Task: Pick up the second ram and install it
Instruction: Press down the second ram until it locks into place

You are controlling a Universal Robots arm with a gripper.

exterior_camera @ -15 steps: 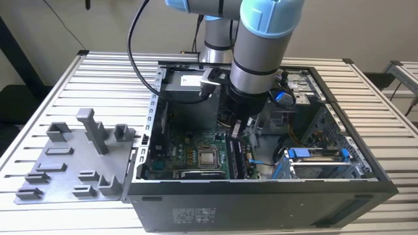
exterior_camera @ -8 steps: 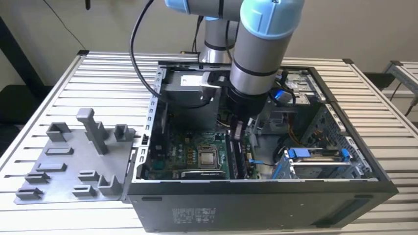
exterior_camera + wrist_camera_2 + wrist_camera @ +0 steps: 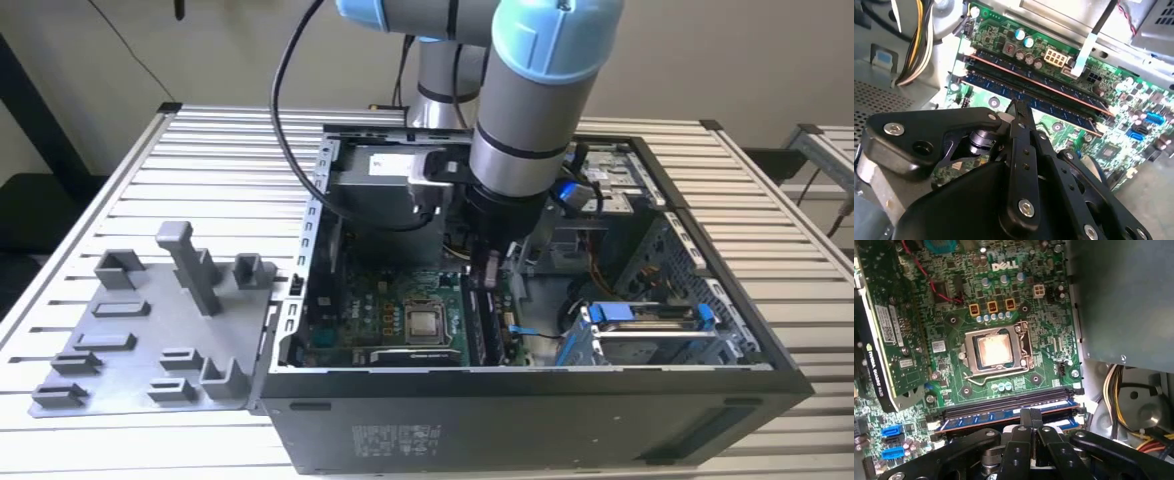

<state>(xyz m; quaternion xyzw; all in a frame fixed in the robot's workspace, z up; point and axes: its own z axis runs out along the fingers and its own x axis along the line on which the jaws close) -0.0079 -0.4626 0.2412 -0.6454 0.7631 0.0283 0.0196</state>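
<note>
In the slots, two rams (image 3: pixel 1034 92)

The exterior view looks down from above on the open computer case (image 3: pixel 534 380); both wrist views hover close over its motherboard (image 3: pixel 1114 135), facing opposite ways.

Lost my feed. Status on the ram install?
Gripper down inside case, fingers together on the second ram. Ram sits in motherboard slot. Nothing blocking.

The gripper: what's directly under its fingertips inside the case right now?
Under the gripper lies the second ram, seated lengthwise in a motherboard slot beside another stick. The fingers look shut, tips on its top edge. The slot beneath is covered.
</note>
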